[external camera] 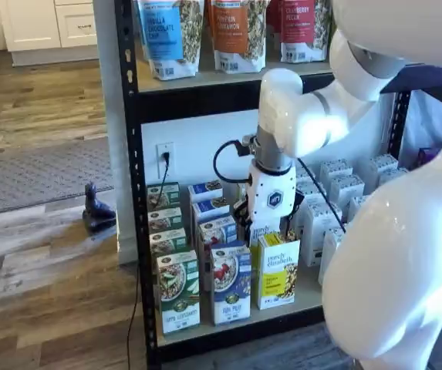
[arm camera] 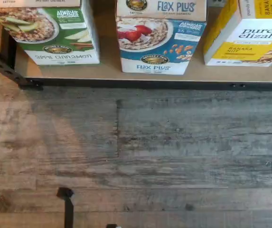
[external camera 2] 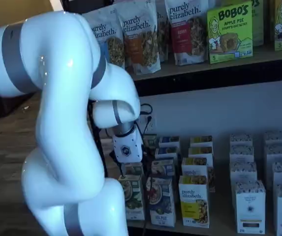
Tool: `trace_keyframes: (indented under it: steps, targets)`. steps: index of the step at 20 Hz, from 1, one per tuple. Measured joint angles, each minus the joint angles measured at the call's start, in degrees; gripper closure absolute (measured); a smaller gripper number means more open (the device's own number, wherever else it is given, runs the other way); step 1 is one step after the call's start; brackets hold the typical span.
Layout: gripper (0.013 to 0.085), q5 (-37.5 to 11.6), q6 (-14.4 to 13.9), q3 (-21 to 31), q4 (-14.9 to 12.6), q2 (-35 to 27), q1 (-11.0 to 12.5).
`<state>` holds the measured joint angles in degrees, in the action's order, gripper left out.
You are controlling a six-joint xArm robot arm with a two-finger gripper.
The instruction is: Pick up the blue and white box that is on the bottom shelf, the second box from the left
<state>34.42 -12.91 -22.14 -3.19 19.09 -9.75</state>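
The blue and white box [arm camera: 157, 40] stands at the front edge of the bottom shelf [arm camera: 107, 71], between a green-and-white carton [arm camera: 55, 33] and a yellow carton [arm camera: 249, 33]. It shows a bowl with red berries and reads "Flax Plus". Both shelf views show the blue box [external camera: 231, 284] [external camera 2: 161, 200] heading a row of like boxes. My gripper [external camera: 265, 230] hangs in front of the rack, above and a little right of that box and apart from it. Its white body [external camera 2: 126, 147] is plain to see, its black fingers only partly. Nothing is held between them, and the jaws stand wide.
Granola bags [external camera: 236, 31] and Bobo's boxes share the higher deck. White cartons [external camera: 344, 189] stand in rows at the right of the lower deck. A cord hangs from a wall outlet [external camera: 164, 154] behind the boxes. A small black object [external camera: 97, 210] sits on the wood floor, left of the rack.
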Motion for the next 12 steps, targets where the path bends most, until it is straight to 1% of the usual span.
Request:
trace_keyframes:
  steps: [4,7,8,12]
  targets:
    - [0.013,-2.4,1.3,-1.3,1.8,-4.8,-0.2]
    - [0.013,-4.9,2.1,-2.4,2.5,-9.1,0.0]
    - [0.013,-5.8,2.1,-2.7,2.3,-10.6,0.2]
    - [0.013,-9.4,0.5,-3.7,-0.4,-15.3,1.1]
